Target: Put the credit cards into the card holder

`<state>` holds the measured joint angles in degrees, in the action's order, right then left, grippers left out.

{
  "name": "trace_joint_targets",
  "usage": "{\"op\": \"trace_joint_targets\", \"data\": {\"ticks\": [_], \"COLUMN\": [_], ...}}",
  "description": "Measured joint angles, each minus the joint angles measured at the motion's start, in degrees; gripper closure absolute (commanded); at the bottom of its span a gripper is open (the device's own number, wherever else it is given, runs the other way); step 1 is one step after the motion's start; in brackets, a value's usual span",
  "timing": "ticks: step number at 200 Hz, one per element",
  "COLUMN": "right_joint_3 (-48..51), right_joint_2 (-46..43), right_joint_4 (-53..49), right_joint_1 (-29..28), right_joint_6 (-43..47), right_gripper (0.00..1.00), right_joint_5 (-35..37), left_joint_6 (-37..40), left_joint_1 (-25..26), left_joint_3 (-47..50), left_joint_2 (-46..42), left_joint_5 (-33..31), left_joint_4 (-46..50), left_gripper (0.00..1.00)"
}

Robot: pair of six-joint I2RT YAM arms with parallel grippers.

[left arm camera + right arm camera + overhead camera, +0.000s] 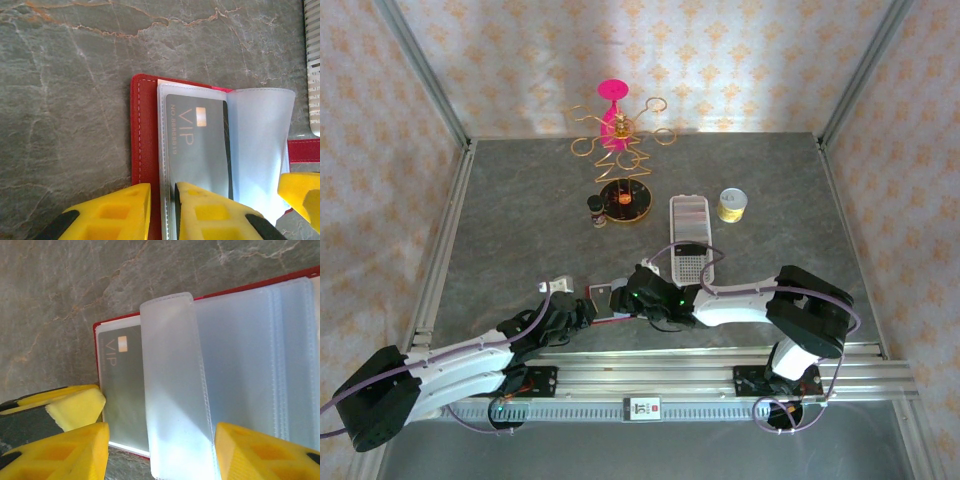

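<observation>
The left gripper (162,195) is partly open over the holder's edge; the right gripper (161,435) is hanging open astride a lifted pocket (172,385) half-covering the card (125,390). A tray (688,215) is lying at two o'clock.

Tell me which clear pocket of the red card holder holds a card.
The pocket flat against the red cover, showing a dark VIP card; others look empty.

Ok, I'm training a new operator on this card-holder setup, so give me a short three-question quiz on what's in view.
1. True or false: the card holder lies folded shut.
2. The card in the clear pocket reads: A) VIP, B) GOLD, C) BANK?
3. Whose jaws stand wide apart around the loose clear leaf: left gripper or right gripper?
Key: 1 false; 2 A; 3 right gripper.
</observation>
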<state>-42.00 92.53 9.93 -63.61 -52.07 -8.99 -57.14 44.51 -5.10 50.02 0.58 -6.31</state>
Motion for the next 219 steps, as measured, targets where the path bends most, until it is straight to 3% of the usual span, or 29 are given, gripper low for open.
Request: {"op": "trace_joint_targets", "data": {"ticks": [105, 129, 175, 219], "right_joint_3": [0.0, 0.0, -1.4, -2.2], "right_joint_2": [0.9, 3.0, 7.2, 9.1], "right_joint_4": [11.3, 14.7, 16.4, 18.9], "right_joint_1": [0.0, 0.0, 0.0, 0.0], "right_joint_6": [-1.8, -2.4, -3.0, -4.0], "right_gripper": [0.43, 0.43, 0.42, 0.42], "right_joint_5": [-5.8, -7.9, -9.3, -9.6], "left_joint_6": [0.0, 0.0, -0.7, -3.0], "left_joint_1": [0.0, 0.0, 0.0, -0.1], "left_joint_3": [0.0, 0.0, 0.0, -0.1], "left_joint_2": [0.0, -0.8, -9.6, -19.1], "left_joint_5": [0.0, -0.3, -4.2, -9.6], "left_joint_4": [0.0, 0.2, 8.7, 18.8], "left_gripper": [0.76, 0.72, 0.58, 0.53]}}
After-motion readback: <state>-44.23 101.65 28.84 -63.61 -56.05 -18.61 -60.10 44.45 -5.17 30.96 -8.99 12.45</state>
